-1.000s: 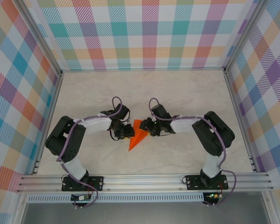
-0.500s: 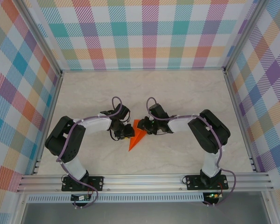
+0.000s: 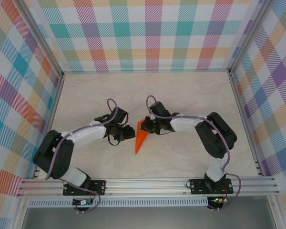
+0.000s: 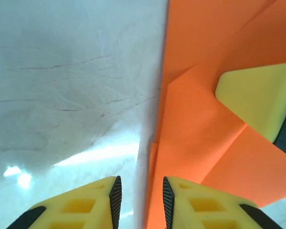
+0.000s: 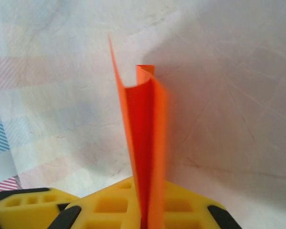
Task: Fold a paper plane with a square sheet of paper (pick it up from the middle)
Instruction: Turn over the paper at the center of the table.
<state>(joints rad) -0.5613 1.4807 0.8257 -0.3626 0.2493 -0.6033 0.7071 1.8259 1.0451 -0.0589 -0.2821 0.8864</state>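
right fingers: the yellow, black-padded fingers of the right arm are pressed together on the small bright orange folded paper plane; in the right wrist view the sheet stands on edge straight up out of the seam between them, one flap curling to the left.
left fingers: the yellow ribbed fingers of the left arm stand slightly apart with a narrow gap; nothing is gripped in that gap, and the left edge of the paper plane lies just beyond it.
left fingers, place: just to the left of the paper plane in the top view, close beside its wide end.
right fingers, place: at the plane's upper right, on its wide end.
paper plane: a narrow pointed triangle, wide end away from the arm bases, tip pointing toward them; its folded layers and creases show in the left wrist view, where one yellow finger of the right arm lies against its right part.
desk: pale marbled surface under the plane, which sits near its middle, between the two arms.
surroundings: pastel checked panels on the far side and both flanks of the plane.
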